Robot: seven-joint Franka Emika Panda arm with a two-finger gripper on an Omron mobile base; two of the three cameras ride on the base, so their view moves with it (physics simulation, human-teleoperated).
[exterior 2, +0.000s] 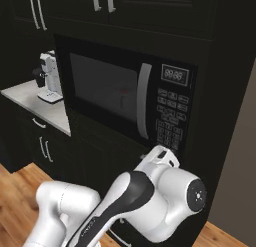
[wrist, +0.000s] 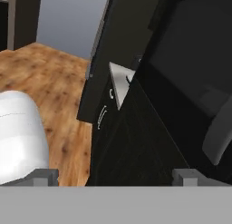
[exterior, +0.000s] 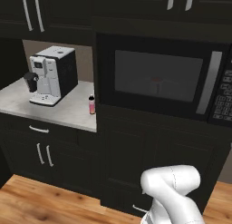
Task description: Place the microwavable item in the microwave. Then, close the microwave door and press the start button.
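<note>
The claw point(wrist: 115, 175) stands spread wide with nothing between its tips, close against the dark cabinet front below the microwave point(exterior 2: 125, 96). The microwave door point(exterior: 156, 78) is shut, black, its dark glass window flanked at 3 o'clock by a long silver handle. Through the glass the small white mug point(exterior: 157, 86) shows dimly, red inside, at the cavity's middle. The keypad's writing is too small to read.
</note>
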